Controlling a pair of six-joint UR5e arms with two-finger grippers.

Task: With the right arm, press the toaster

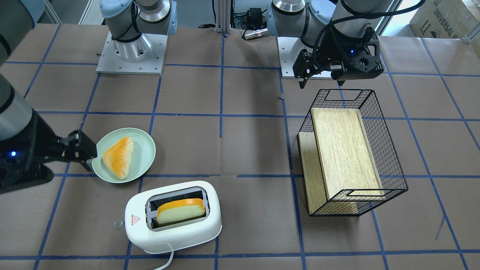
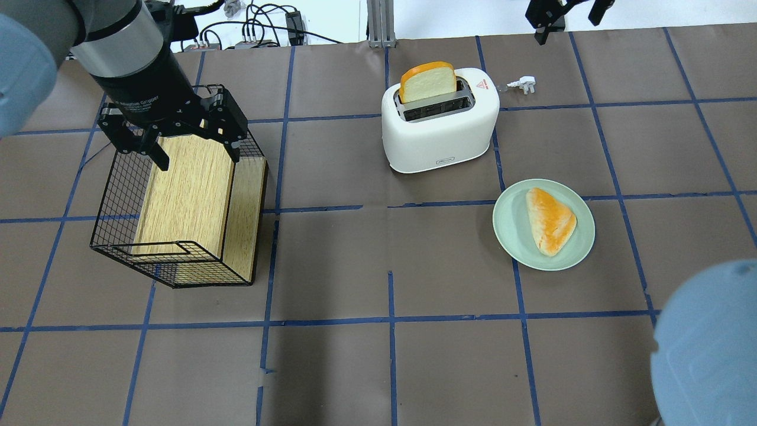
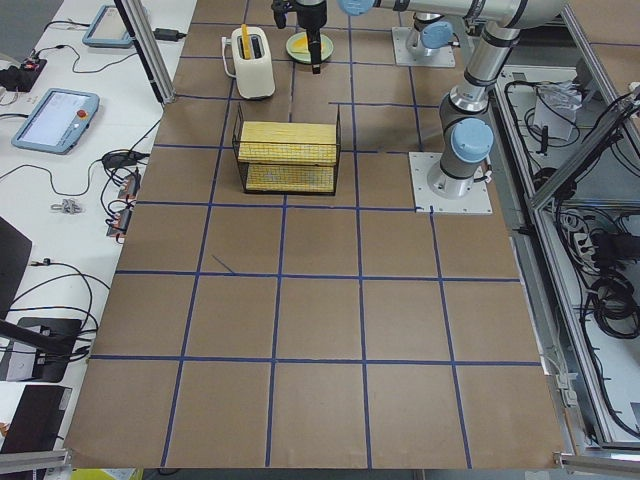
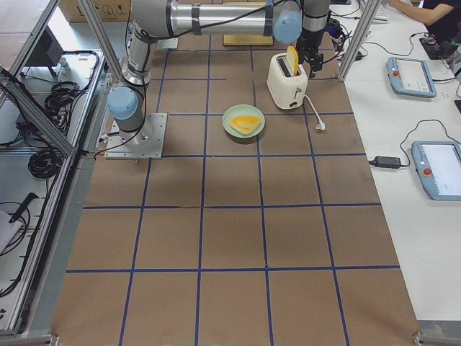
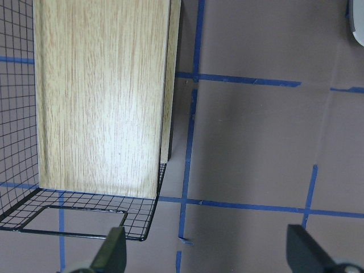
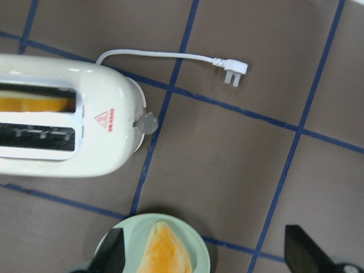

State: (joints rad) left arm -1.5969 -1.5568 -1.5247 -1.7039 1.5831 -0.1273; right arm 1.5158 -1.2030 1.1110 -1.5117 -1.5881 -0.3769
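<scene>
The white toaster [image 1: 172, 221] [image 2: 440, 127] stands on the table with a bread slice [image 1: 182, 210] upright in one slot. Its red triangle and small clear side knob [image 6: 145, 122] show in the right wrist view, with the toaster [image 6: 57, 119] at the upper left. My right gripper [image 1: 85, 150] [image 2: 568, 23] [image 6: 207, 255] is open and empty. It hangs above the table next to the plate, off the toaster's knob end and apart from it. My left gripper [image 2: 199, 158] [image 1: 321, 83] [image 5: 207, 250] is open and empty over the basket's end.
A pale green plate [image 1: 148, 150] [image 2: 508, 231] holds a triangular bread piece [image 1: 118, 157]. A black wire basket [image 1: 390, 157] [image 2: 118, 195] holds a wooden board [image 2: 189, 189]. The toaster's white cord ends in an unplugged plug [image 6: 233, 71] [image 2: 523, 84] on the table.
</scene>
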